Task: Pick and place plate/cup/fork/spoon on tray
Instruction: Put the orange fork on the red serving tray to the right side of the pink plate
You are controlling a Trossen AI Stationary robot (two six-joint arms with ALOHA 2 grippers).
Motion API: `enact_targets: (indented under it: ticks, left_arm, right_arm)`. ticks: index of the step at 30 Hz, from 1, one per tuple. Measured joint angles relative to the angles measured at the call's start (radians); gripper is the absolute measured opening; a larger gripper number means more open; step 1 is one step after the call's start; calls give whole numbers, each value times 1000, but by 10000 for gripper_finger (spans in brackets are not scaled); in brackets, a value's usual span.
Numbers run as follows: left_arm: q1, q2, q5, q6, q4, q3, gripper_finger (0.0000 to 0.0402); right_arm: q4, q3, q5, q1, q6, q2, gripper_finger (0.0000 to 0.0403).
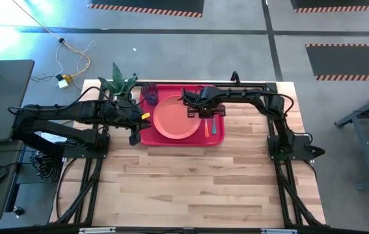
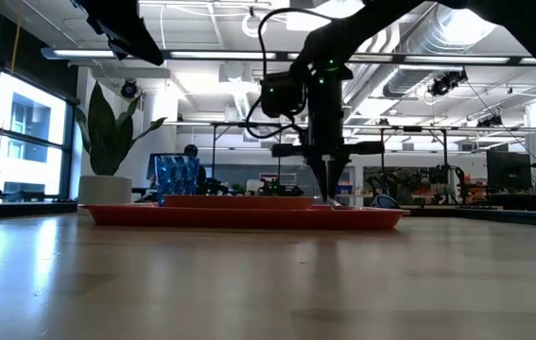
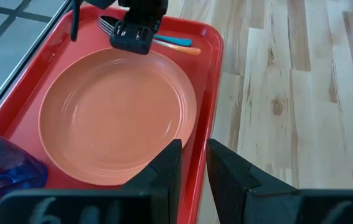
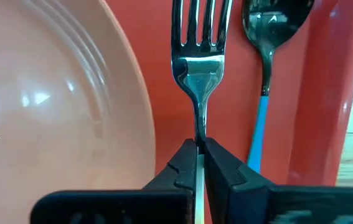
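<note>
The red tray [image 1: 218, 138] lies at the table's far middle. On it lie the salmon plate [image 1: 173, 117], the blue-purple cup [image 1: 150, 93] at the far left corner, and the teal-handled spoon [image 4: 264, 93] along the right rim. My right gripper [image 1: 206, 113] points down over the strip between plate and spoon. It is shut on the fork [image 4: 196, 56], whose orange handle [image 1: 205, 127] points toward the near edge. My left gripper [image 3: 193, 163] hovers by the tray's near left corner, empty, its fingers a narrow gap apart. My right gripper pinches the fork's slim metal neck [image 4: 199, 127], just behind the tines, between its two fingertips [image 4: 179, 165]. The fingers come from above, pointing down, one on each side of the neck. The fork is level at the tray floor; whether it rests on it, I cannot tell.
A white pot with a green plant [image 1: 120, 88] stands just off the tray's far left corner, close to my left arm. Bare wooden table [image 1: 191, 188] stretches from the tray to the near edge.
</note>
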Motion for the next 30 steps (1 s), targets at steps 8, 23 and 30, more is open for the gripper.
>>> enact_targets:
  ticks: [8,23,30]
  left_arm:
    - [0,0,0,15,-12,0,62]
    - [0,0,-18,18,-12,0,62]
    - [22,0,-18,18,-14,-1,62]
  right_arm:
    - [-9,0,6,-26,11,2,0]
    - [22,1,-38,-42,-12,34,0]
    - [32,1,-52,-59,-26,49,0]
